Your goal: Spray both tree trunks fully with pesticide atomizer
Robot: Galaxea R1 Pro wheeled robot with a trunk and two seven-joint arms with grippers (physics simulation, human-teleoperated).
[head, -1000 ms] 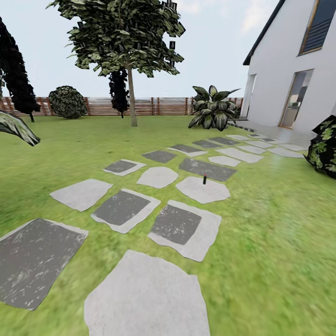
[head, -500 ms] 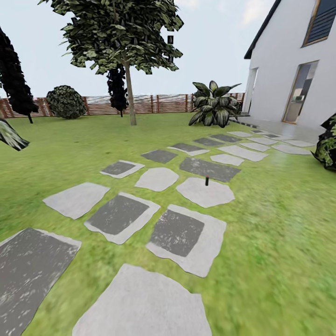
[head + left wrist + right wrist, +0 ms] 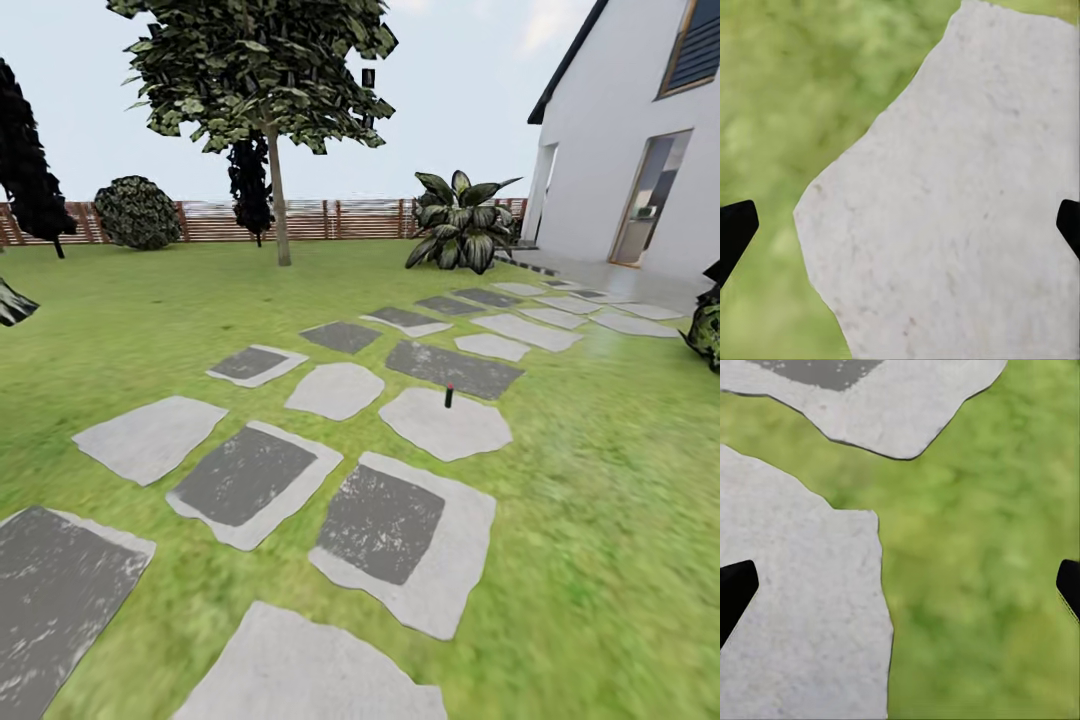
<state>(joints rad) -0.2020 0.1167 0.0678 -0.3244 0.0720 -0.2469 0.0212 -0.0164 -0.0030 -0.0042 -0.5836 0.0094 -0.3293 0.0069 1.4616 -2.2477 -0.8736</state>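
Both end effectors, L (image 3: 900,232) & R (image 3: 900,592), apparently wide open, empty.

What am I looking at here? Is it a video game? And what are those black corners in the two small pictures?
It looks like a game, but it is a pretend computer world where a person steers a robot on wheels with two arms. The big picture comes from the camera on the robot's head. It sees a garden: green lawn, flat stepping stones, a tree, a wooden fence and a white house. The tiny dark thing standing on one stone is the pesticide atomizer, a spray bottle.

The two small pictures come from cameras by the robot's hands, looking down at stone and grass. The black corners are fingertips of the left gripper and right gripper. Both are spread wide open and hold nothing.
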